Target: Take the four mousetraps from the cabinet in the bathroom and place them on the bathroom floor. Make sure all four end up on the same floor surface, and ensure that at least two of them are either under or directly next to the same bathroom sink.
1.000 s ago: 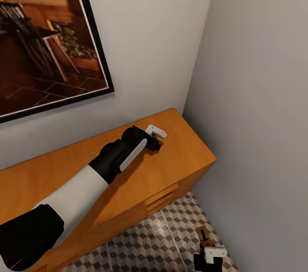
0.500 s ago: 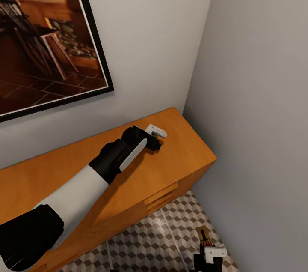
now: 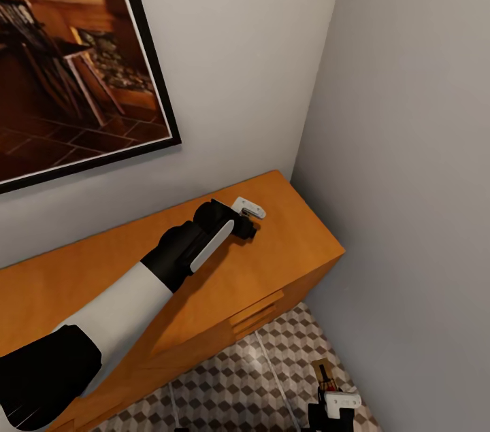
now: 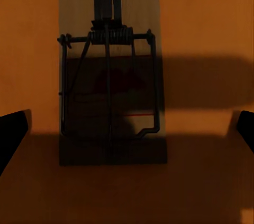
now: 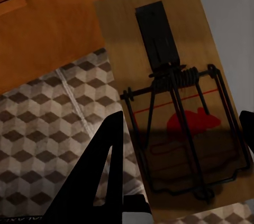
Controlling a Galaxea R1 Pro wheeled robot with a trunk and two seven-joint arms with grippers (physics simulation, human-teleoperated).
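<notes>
Evidently time to lower the left gripper (image 3: 250,209) squarely over the mousetrap (image 4: 109,73) lying flat on the cabinet (image 3: 299,228) top, fingers spread wide at either side of the board; best to close across its narrow width, clear of the spring bar. Head view hides that trap under the wrist. Right gripper (image 3: 333,402), at 5 o'clock well above the bathroom floor (image 3: 238,384), clamped on a second mousetrap (image 5: 177,107), shown plainly by its wrist camera.

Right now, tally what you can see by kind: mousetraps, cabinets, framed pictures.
Mousetraps: 2, one lying on the cabinet top under the left gripper, one at the right gripper
Cabinets: 1
Framed pictures: 1
Total: 4
</notes>
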